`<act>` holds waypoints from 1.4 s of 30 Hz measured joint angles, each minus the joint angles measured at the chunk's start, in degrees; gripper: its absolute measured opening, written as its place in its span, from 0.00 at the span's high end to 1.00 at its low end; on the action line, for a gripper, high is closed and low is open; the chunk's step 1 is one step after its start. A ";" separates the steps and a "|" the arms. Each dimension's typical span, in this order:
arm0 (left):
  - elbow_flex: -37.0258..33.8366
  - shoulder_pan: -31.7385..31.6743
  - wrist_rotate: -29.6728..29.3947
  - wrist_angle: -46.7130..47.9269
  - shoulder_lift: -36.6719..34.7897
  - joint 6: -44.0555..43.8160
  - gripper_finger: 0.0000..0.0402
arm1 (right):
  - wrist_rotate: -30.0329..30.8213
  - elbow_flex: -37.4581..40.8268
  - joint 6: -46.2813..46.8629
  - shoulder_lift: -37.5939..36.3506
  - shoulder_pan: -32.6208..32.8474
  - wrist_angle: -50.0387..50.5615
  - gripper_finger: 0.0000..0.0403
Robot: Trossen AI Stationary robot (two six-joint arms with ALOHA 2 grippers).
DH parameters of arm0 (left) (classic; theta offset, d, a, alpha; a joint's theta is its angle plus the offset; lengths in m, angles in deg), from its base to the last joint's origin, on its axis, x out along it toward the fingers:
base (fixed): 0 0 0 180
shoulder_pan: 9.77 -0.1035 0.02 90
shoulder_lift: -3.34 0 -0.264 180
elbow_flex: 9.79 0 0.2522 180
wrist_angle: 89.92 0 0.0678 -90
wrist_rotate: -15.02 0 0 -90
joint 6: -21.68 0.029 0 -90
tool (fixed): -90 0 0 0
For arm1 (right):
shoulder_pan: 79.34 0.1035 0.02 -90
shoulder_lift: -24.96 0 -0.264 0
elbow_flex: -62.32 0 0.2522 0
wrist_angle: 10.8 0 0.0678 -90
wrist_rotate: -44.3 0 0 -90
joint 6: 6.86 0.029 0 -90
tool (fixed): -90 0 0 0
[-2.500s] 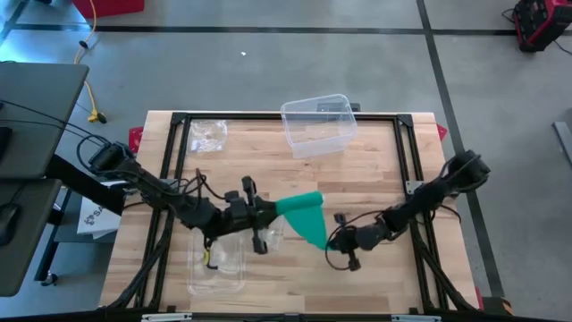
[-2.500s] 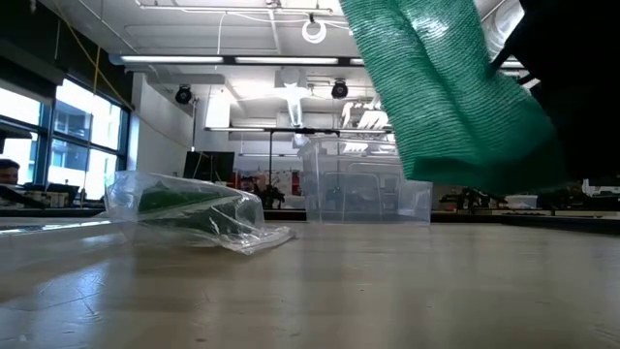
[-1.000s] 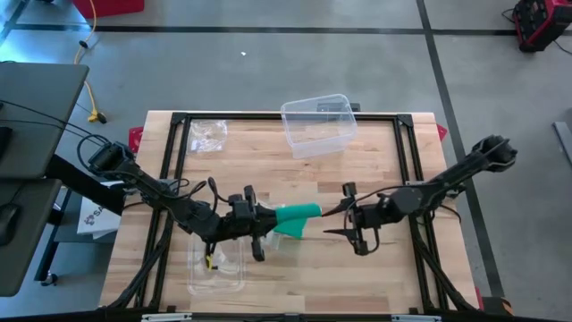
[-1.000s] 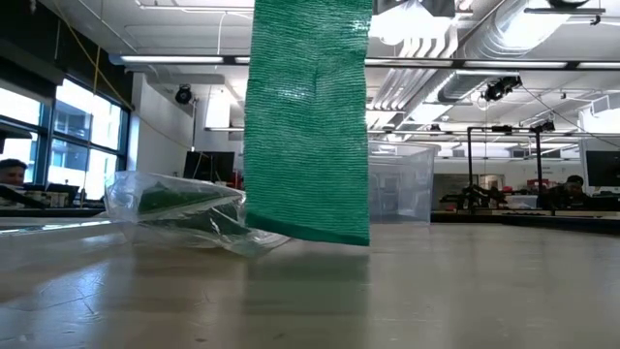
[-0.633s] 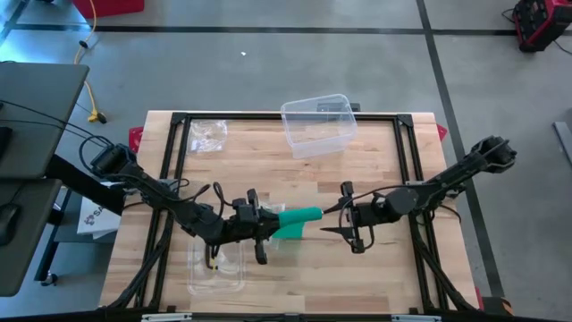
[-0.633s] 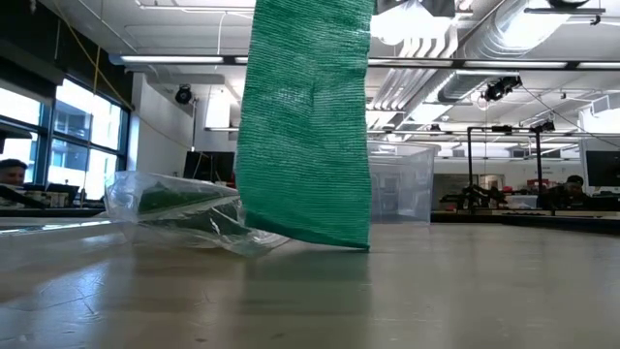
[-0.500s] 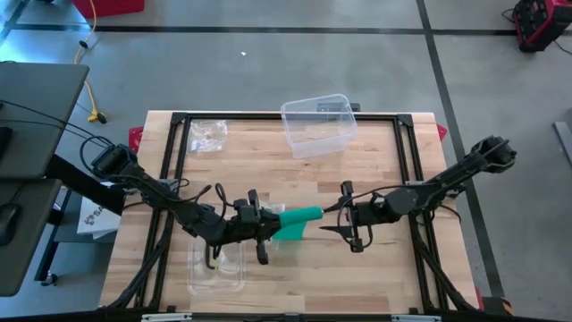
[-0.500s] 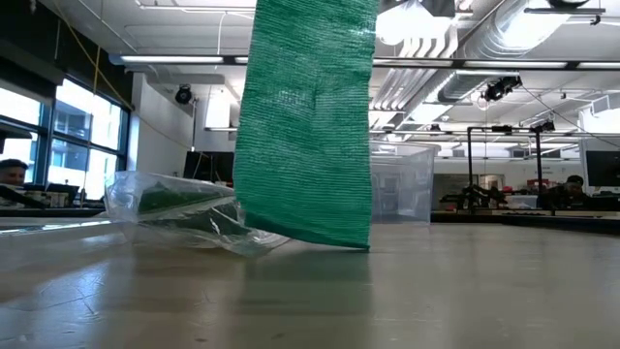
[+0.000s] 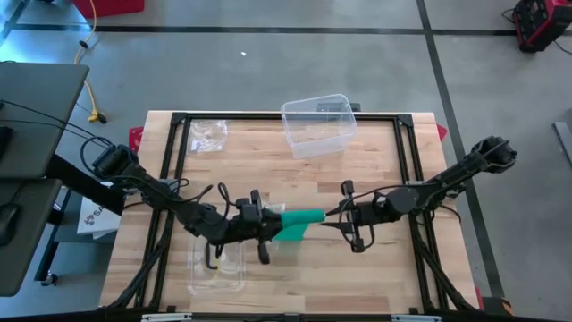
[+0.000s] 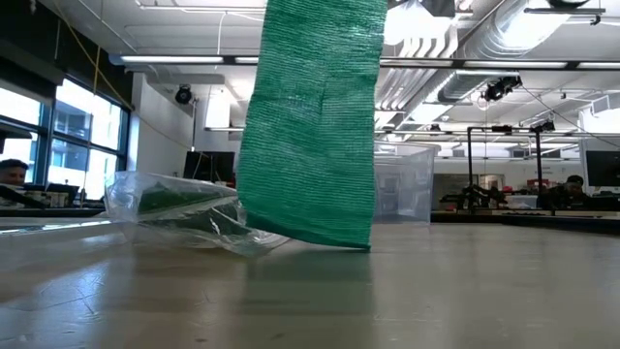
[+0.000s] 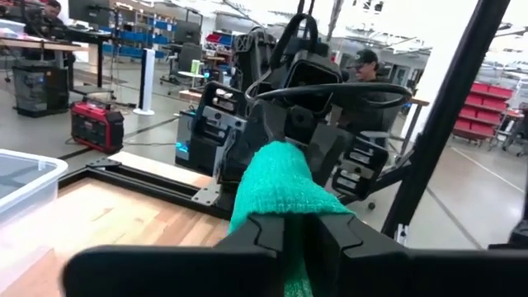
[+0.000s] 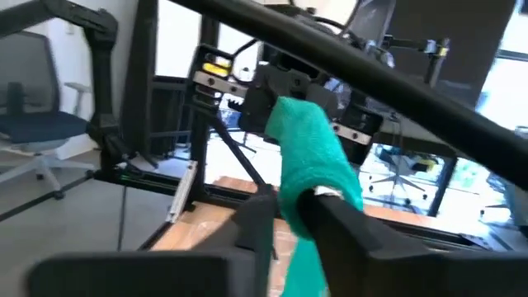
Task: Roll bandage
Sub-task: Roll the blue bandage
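A green bandage (image 10: 310, 121) of coarse, open-mesh knit is seen hanging as a flat strip in the centre of the low view, its lower edge at or just above the wooden table (image 10: 387, 291). In the high view it is stretched as a short band (image 9: 299, 224) at the middle of the frame, between the two grippers. The left gripper (image 9: 266, 228) is placed at its left end; in the left wrist view the black fingers (image 11: 262, 235) are seen closed tightly on the bandage (image 11: 276, 181). The right gripper (image 9: 342, 219) is placed at its right end; in the right wrist view the fingers (image 12: 334, 216) are seen slightly open around the bandage (image 12: 318, 161), so it is not yet clamped from that side. A crinkled clear plastic bag (image 10: 184, 213) lies behind the strip, left of centre in the low view. A clear rigid plastic bin (image 9: 319, 123) with rounded corners stands farther back, at upper centre of the high view. No writing can be read.
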 joint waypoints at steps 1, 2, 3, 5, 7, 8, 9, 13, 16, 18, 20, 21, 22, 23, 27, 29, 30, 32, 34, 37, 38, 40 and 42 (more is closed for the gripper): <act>0.00 -0.04 -0.05 0.09 0.00 -0.06 0.92 | 0.57 0.00 -0.04 0.00 0.00 0.07 0.86; 0.00 -0.07 -0.16 0.48 0.00 -0.29 0.89 | 0.64 0.00 -0.32 -0.02 0.00 0.21 0.91; -0.01 -0.11 -0.29 1.02 0.00 -0.42 0.86 | 0.51 -0.01 -0.47 0.00 0.00 0.63 0.95; -0.04 -0.16 -0.46 2.35 -0.17 -0.40 0.79 | 0.42 -0.02 -1.07 0.02 0.04 1.54 0.98; -0.04 -0.16 0.05 4.81 -1.26 -0.38 0.72 | 0.64 -0.03 -1.07 0.04 0.04 1.49 0.97; -0.04 -0.16 0.24 6.76 -2.16 -0.28 0.69 | 0.82 -0.07 -0.99 0.05 0.08 1.47 0.97; -0.02 -0.18 0.28 9.30 -3.13 -0.15 0.66 | 0.96 -0.09 -1.03 0.07 0.19 1.41 0.99; -0.04 -0.18 0.19 19.89 -7.34 -0.81 0.57 | 1.04 -0.09 -1.75 0.07 0.53 0.98 0.99; -0.03 -0.16 0.02 26.30 -10.89 -1.98 0.54 | 0.72 -0.09 -1.54 0.07 0.55 0.90 1.00; -0.04 -0.06 0.06 29.35 -12.40 -2.67 0.54 | 0.74 -0.09 -1.46 0.07 0.52 0.90 1.00; -0.04 0.11 0.07 30.41 -13.41 -2.84 0.54 | 0.80 -0.09 -1.51 0.04 0.52 0.90 1.00; -0.04 0.10 0.09 30.14 -13.67 -2.86 0.55 | 0.85 -0.09 -1.51 0.04 0.52 0.91 1.00; 0.01 0.10 0.08 30.00 -13.79 -2.89 0.55 | 1.08 -0.09 -1.51 0.04 0.52 0.92 1.00; 0.02 0.22 0.09 30.03 -13.78 -2.94 0.56 | 1.29 -0.09 -1.51 0.04 0.52 0.94 1.00; 0.00 0.48 0.56 30.28 -12.25 -4.82 0.59 | 3.98 -0.09 -2.41 0.04 0.52 2.35 0.99; 0.00 0.69 1.67 29.80 -11.04 -6.25 0.60 | 5.64 -0.09 -3.72 0.02 0.52 4.60 0.96; 0.00 0.69 1.81 29.14 -10.30 -6.40 0.61 | 5.83 -0.09 -3.94 0.02 0.52 5.65 0.94; 0.00 0.79 1.97 26.65 -8.63 -6.37 0.62 | 5.82 -0.09 -3.88 0.02 0.52 6.83 0.87; 0.00 0.89 1.98 24.39 -7.24 -6.37 0.62 | 5.24 -0.09 -4.52 0.02 0.52 7.65 0.78; 0.00 0.89 2.07 21.05 -5.38 -5.80 0.63 | 3.42 -0.09 -5.73 0.02 0.83 7.85 0.64; 0.00 0.89 2.12 19.81 -4.74 -5.45 0.63 | 3.08 -0.09 -6.67 0.02 1.01 7.99 0.60; -0.04 0.84 2.15 18.00 -3.80 -4.65 0.63 | 2.95 -0.11 -9.19 0.02 1.71 9.42 0.52; -0.04 0.70 2.16 16.19 -3.18 -4.40 0.63 | 3.32 -0.09 -11.04 0.07 2.54 9.50 0.47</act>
